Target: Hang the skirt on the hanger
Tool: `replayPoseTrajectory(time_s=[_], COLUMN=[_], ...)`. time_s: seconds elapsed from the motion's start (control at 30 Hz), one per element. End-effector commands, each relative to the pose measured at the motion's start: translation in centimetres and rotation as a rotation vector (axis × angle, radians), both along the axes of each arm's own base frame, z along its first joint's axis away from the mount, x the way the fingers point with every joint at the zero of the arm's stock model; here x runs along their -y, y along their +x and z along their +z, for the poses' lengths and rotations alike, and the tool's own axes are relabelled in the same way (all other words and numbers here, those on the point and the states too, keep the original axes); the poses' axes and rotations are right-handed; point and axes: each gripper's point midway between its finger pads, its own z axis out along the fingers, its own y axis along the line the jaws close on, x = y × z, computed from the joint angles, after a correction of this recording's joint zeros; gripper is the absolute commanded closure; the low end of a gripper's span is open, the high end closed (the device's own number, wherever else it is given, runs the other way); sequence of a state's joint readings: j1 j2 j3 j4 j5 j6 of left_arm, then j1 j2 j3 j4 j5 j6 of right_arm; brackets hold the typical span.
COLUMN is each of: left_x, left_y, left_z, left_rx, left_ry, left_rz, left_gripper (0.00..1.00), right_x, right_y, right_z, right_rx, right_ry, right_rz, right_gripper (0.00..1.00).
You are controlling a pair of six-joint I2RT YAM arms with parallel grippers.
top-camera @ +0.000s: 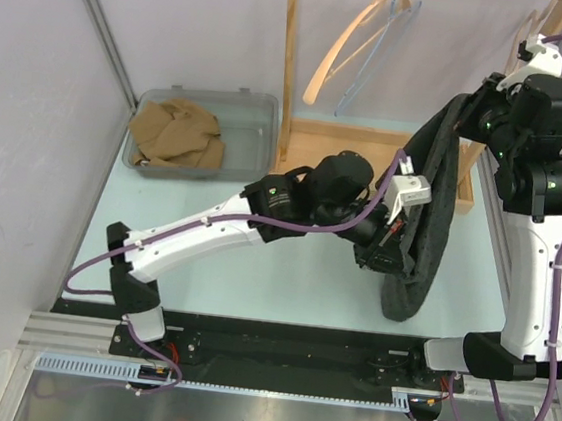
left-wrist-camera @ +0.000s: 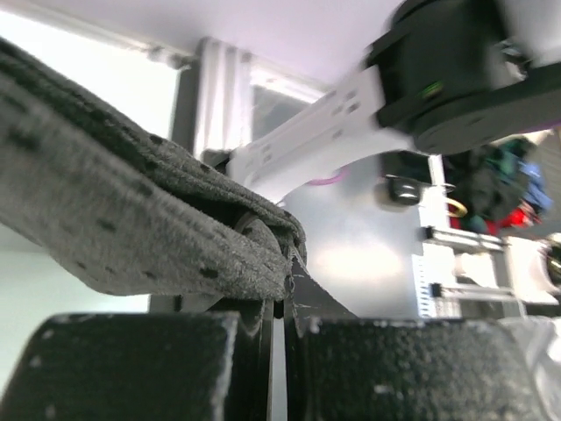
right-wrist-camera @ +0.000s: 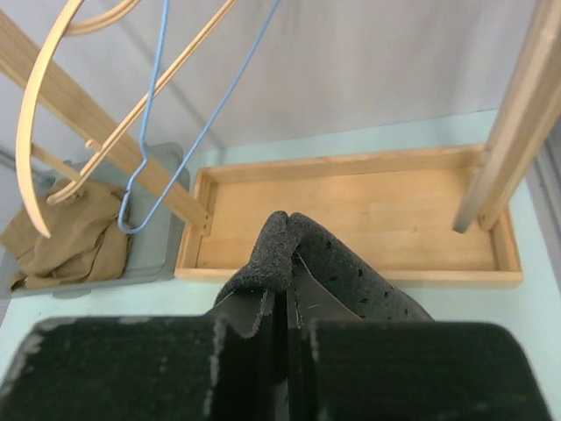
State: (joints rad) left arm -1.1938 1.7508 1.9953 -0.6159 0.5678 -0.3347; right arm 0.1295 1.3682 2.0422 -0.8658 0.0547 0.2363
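**Pale desk, dark skirt held between two claws**

Pale green desk (top-camera: 254, 278) fills the space between lilac walls. A grey bin (top-camera: 262, 108) sits at its far left with a crumpled tan cloth (top-camera: 177, 131) inside. Just right of the bin stands a wooden rack (top-camera: 289, 61), whose base is a shallow tray (right-wrist-camera: 351, 210). High on the rack hang a curved wooden hanger (top-camera: 344, 41) and a blue wire hanger (top-camera: 373, 54), side by side and tilted.

The skirt (top-camera: 434, 186), a dark speckled fabric, stretches as a long band on the right side of the desk, over the tray's right end. It is well apart from both hangers.

The right claw (right-wrist-camera: 285, 303) is raised near the rack's right side. Its fingers are pressed together on a fold at the skirt's upper end.

The left claw (left-wrist-camera: 279, 307) reaches across the middle of the desk. It is clamped on the fabric's edge lower down, with the cloth bunched over its fingertips.

Below the left claw the rest of the skirt droops in a loop towards the front right of the desk. Whether it touches the surface cannot be told.
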Motion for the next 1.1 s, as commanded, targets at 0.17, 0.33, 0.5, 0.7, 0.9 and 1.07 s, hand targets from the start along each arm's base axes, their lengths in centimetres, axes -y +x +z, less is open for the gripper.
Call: replayPoseTrajectory(time_s=[0.17, 0.33, 0.5, 0.7, 0.9, 1.07], left_x=[-8.8, -7.9, -4.6, -1.2, -1.3, -3.5], left_y=[3.2, 2.9, 1.6, 0.5, -0.2, 0.5], left_z=[3.6, 3.6, 3.1, 4.2, 4.4, -4.0], left_rx=[0.147, 0.11, 0.047, 0.046, 0.046, -0.076], left_ry=[-0.009, -0.024, -0.049, -0.061, -0.063, 0.031], left_rz=[0.321, 0.293, 0.187, 0.087, 0.089, 0.207], left_gripper=[1.0, 1.0, 1.0, 1.0, 1.0, 1.0], right_x=[-3.2, -1.7, 0.9, 3.0, 0.1, -8.3], right_y=[-0.6, -0.8, -1.4, -1.9, 0.0, 3.0], right_z=[3.8, 3.0, 1.8, 3.7, 4.3, -1.1], right_rx=[0.146, 0.127, 0.103, 0.142, 0.141, 0.032], right_ry=[0.04, 0.036, 0.034, 0.002, -0.005, -0.084], right_rz=[0.129, 0.075, 0.003, -0.069, 0.053, 0.195], right_gripper=[1.0, 1.0, 1.0, 1.0, 1.0, 1.0])
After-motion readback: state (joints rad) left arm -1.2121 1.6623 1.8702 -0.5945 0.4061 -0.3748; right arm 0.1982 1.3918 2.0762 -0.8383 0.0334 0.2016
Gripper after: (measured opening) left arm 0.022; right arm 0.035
